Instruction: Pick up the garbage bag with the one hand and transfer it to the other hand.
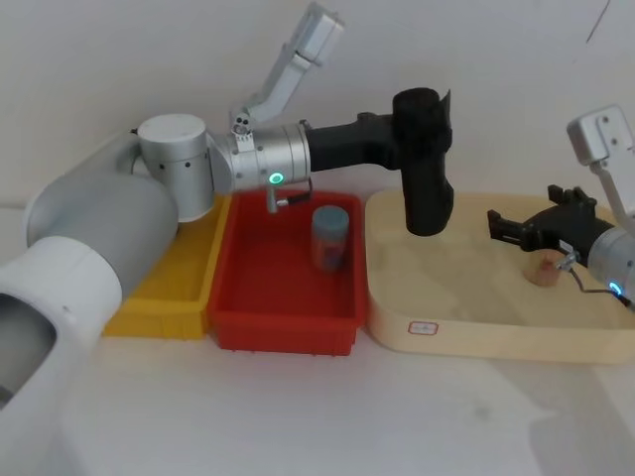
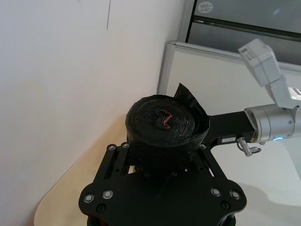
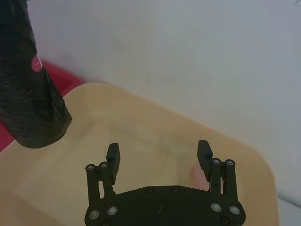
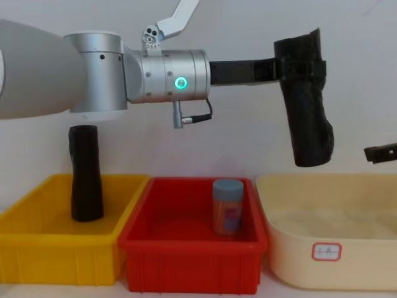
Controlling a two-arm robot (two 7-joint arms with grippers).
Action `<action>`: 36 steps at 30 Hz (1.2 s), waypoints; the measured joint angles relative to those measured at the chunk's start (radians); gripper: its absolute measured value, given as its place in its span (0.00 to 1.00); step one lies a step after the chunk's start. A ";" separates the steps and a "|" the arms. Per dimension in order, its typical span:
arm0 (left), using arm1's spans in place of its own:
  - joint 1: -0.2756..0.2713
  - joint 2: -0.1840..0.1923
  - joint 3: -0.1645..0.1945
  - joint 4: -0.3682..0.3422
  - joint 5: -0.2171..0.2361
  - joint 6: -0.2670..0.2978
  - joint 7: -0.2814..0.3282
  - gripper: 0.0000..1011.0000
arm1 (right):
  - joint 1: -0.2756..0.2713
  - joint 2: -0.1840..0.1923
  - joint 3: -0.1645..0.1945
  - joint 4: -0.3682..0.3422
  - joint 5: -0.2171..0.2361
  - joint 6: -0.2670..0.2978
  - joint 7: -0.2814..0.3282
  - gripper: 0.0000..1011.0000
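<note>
**Handover at risk: roll clamped high, lower end hanging free**

A drop into the beige tray point(image 1: 476, 342) is judged the main danger. It would be caused by the grip being let go before the other side has closed, or by the slack plastic slipping.

The left arm point(image 1: 99, 218) is stretched level across the bins. The garbage bag point(image 4: 308, 124) is held in the air over the tray's left edge, nearly upright. It is clenched near its top by the left end effector point(image 4: 302, 68). The right end effector point(image 3: 159, 153) is spread wide, low over the tray and well apart from the roll.
</note>
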 joint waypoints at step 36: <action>-0.012 -0.026 0.012 0.023 0.017 -0.008 0.005 0.43 | 0.018 0.077 -0.023 -0.037 0.092 0.072 0.213 0.99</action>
